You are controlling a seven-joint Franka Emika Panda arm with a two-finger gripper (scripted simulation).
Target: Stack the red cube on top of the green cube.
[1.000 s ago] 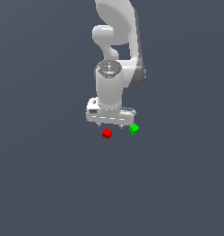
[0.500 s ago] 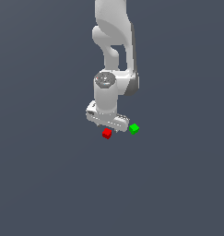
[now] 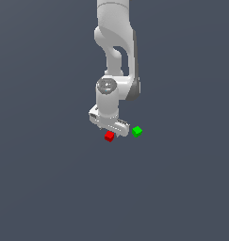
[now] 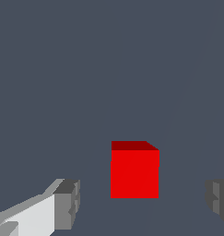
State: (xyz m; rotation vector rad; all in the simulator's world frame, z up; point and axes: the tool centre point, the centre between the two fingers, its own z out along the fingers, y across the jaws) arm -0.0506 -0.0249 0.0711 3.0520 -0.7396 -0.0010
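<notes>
Two fingers [image 4: 67,205] of the hand [image 3: 109,126] stand wide apart, nothing held. Red cube [image 4: 134,173] sits on the counter [image 3: 50,188] between them, nearer one finger than the other. Green cube [image 3: 137,131] lies just beyond the hand, toward the exterior view's right. Risk, as I judge it: off-centre closing could shove or twist the red cube, giving a skewed grip.
</notes>
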